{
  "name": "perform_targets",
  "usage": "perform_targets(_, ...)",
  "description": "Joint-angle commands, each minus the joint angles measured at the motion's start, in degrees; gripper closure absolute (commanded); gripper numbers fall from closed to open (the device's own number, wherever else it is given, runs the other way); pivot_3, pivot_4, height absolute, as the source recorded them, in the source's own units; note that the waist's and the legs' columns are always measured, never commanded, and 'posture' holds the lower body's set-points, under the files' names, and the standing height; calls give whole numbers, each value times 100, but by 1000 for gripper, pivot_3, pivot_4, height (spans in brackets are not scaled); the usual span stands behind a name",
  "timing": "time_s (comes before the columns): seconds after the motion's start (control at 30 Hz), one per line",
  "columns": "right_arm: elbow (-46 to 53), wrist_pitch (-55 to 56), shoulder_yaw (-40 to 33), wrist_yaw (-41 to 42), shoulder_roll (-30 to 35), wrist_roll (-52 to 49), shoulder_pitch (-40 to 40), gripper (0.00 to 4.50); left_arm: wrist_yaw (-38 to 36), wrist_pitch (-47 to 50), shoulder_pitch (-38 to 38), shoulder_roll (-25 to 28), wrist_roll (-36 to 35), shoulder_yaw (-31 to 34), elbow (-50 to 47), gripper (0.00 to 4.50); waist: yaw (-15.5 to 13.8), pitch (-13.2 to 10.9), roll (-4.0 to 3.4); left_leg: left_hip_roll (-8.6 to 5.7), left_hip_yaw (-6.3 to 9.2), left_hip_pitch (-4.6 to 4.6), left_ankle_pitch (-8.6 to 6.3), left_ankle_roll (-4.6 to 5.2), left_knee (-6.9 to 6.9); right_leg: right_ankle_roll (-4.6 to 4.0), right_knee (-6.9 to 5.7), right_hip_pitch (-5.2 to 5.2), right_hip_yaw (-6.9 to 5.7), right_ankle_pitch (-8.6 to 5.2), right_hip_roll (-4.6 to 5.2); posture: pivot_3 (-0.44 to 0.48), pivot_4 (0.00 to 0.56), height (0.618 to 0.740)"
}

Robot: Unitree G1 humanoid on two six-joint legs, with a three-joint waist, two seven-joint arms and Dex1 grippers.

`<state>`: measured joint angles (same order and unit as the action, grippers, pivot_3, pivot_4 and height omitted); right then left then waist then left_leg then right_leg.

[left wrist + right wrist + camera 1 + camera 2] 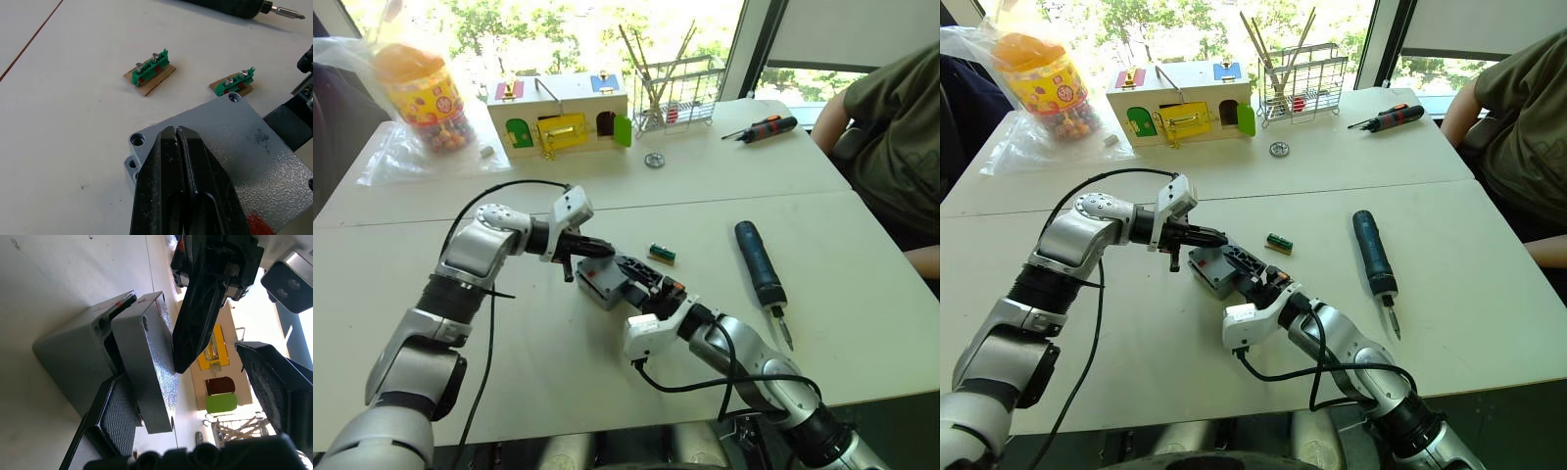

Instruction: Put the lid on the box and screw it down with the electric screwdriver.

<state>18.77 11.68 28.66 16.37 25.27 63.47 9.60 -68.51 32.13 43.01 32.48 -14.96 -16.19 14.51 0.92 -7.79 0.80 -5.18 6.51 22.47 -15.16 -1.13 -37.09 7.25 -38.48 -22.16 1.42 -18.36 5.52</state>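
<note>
My right gripper is nearest, fingers spread around the near edge of the lid, one pad under it, other standing off. Lid sits on the box but skewed: one corner overhangs and the box's own corner hole shows beside it. My left gripper comes in from the far-left side, fingers pressed together, tips down on the lid's top, holding nothing.

Risks, imo: w/ the lid off-square, pushing down could tip it or skate it off the box; holes won't line up, so screws would cross-thread. A sideways push from my right could drag box + lid across the table.

Two green screw strips lie just beyond the box, screws seated in them. Electric screwdriver lies flat to my right, apart, untouched. Farther back: wire rack holding sticks, plastic jar full of coloured bits; can't tell what.
</note>
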Motion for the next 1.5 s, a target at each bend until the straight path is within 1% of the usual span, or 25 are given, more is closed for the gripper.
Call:
perform_targets(0.03, 48, 124, 76, 142, -24, -149, 11, 923, 69, 124, -160, 114, 275, -125, 165, 4500, -2, 0, 0, 0, 1, 0, 0, 0, 0, 0, 0, 0, 0, 0, 0, 0, 150, 740)
perform_targets(0.47, 203, 144, -114, 248, 79, -216, -157, 923, 93, 97, -342, 136, 348, -124, 75, 4500, -20, 0, 0, -1, 1, 0, -1, 1, 0, 0, 6, 0, 0, 0, 1, 0, 150, 740)
perform_targets(0.83, 619, 209, -347, 392, 300, -399, -522, 923, 118, 16, -377, 125, 422, -157, 99, 4500, -19, 0, 0, 0, 1, 0, -1, 2, 1, 0, 11, 3, 0, 0, 0, 0, 150, 740)
perform_targets(0.93, 723, 152, -453, 425, 289, -542, -628, 923, 107, 106, -361, 105, 304, -52, 36, 4500, -26, 0, 0, 0, 1, 0, -1, 2, 1, 0, 12, 3, 0, 0, 0, 0, 150, 740)
perform_targets(1.03, 932, -116, -786, 463, 102, -1106, -895, 923, -19, 566, -209, 156, -232, 434, -171, 4500, -25, -1, 0, 0, 2, 0, -2, 3, 1, 0, 13, 7, 0, 0, 1, 0, 150, 740)
perform_targets(1.13, 1360, -687, -1141, 818, -340, -2233, -1274, 923, -109, 1223, 137, 391, -780, 1056, -270, 4500, -7, -8, 1, 2, 1, 10, -2, 3, 3, 0, 12, 15, 1, 0, 0, 0, 150, 740)
perform_targets(1.2, 1703, -1235, -1383, 1094, -690, -2984, -1454, 923, -70, 1441, 316, 560, -972, 1365, -205, 4500, -1, -9, 1, 6, 4, 28, -1, 2, 4, 0, 10, -5, 1, 0, -3, 0, 150, 740)
perform_targets(1.27, 1967, -1742, -1537, 1320, -983, -3549, -1489, 923, 20, 1442, 405, 652, -990, 1504, -60, 4500, -1, -10, 1, 7, 9, 54, -1, 2, -5, 0, 8, -27, -3, 0, -4, 0, 150, 740)
perform_targets(1.33, 2333, -2914, -1708, 1662, -1519, -4484, -1387, 923, 84, 947, 273, 818, -624, 1378, 286, 4500, -9, -9, 0, 3, 9, 54, -1, 2, -6, 0, 10, -24, -3, 1, 1, 0, 150, 740)
perform_targets(1.37, 2498, -3552, -1770, 1811, -1761, -4939, -1310, 1421, 82, 690, 174, 883, -439, 1263, 437, 4500, -9, -8, -3, 3, 9, 48, -1, 1, -4, 0, 14, -17, -3, 1, 2, 0, 150, 740)
perform_targets(1.4, 2609, -3997, -1816, 1930, -1897, -5242, -1224, 1601, 110, 485, 102, 890, -311, 1182, 546, 4500, -7, -8, -10, 3, 9, 40, -1, 2, 0, 0, 15, -11, -3, 1, 1, 0, 150, 740)
perform_targets(1.47, 2705, -4789, -1855, 2086, -1974, -5613, -1058, 2337, 234, 183, 25, 787, -122, 1093, 750, 4500, -11, -11, -12, 4, 9, 35, -1, 2, 3, -1, 14, -13, -2, 1, 2, 0, 150, 740)
perform_targets(1.5, 2703, -5092, -1832, 2183, -1871, -5731, -985, 2730, 267, 35, -55, 710, -45, 1040, 789, 4500, -36, -12, -11, 3, 9, 37, -1, 2, 2, -1, 15, -15, -3, 1, 2, 0, 150, 740)
